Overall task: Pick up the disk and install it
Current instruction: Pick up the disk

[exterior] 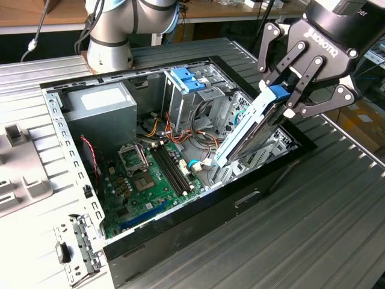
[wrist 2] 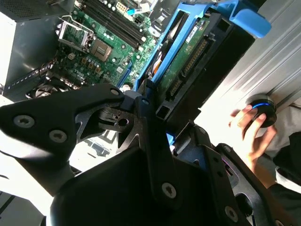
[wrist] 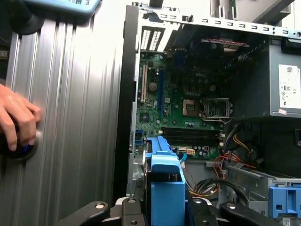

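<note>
White lettering on tool (exterior: 283, 98) body; printed sticker (wrist: 288, 89) on power supply (wrist: 261, 70); small white logo on motherboard (wrist: 178, 101).

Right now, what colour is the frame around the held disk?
Light blue, brighter at the end tab; the exterior view shows the disk best.

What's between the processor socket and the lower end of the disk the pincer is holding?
In the exterior view, the black memory slots lie between the processor socket and the disk.
</note>
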Controlling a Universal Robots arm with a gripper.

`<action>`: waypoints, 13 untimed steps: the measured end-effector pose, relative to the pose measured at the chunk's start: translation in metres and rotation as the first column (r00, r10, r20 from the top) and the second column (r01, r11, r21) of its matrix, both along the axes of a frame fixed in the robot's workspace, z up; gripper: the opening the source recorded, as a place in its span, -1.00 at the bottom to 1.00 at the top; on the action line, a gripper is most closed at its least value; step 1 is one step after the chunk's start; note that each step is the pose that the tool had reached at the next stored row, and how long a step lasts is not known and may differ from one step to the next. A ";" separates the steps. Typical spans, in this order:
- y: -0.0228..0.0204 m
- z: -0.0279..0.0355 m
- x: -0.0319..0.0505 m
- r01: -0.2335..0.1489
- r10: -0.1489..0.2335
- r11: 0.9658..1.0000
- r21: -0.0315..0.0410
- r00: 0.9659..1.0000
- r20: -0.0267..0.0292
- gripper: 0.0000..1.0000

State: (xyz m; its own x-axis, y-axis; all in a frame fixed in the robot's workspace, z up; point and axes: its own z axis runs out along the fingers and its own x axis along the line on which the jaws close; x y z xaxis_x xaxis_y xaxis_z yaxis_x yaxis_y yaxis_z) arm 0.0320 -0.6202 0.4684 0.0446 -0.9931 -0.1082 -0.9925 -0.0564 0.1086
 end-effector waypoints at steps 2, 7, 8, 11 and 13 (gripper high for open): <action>-0.0008 -0.0001 0.0053 0.000 0.000 1.000 0.001 1.000 -0.001 -0.27; -0.0022 -0.0001 0.0161 0.000 0.000 1.000 0.001 1.000 -0.004 -0.27; -0.0024 -0.0001 0.0177 0.000 0.000 1.000 0.001 1.000 -0.004 -0.27; -0.0034 0.0000 0.0245 0.000 0.000 1.000 0.001 1.000 -0.006 -0.27; -0.0042 -0.0001 0.0302 0.000 0.000 1.000 0.002 1.000 -0.007 -0.27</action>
State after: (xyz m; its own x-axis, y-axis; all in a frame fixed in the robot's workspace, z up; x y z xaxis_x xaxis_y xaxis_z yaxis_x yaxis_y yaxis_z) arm 0.0621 -0.6244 0.4684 0.0438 -0.9929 -0.1105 -0.9917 -0.0566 0.1155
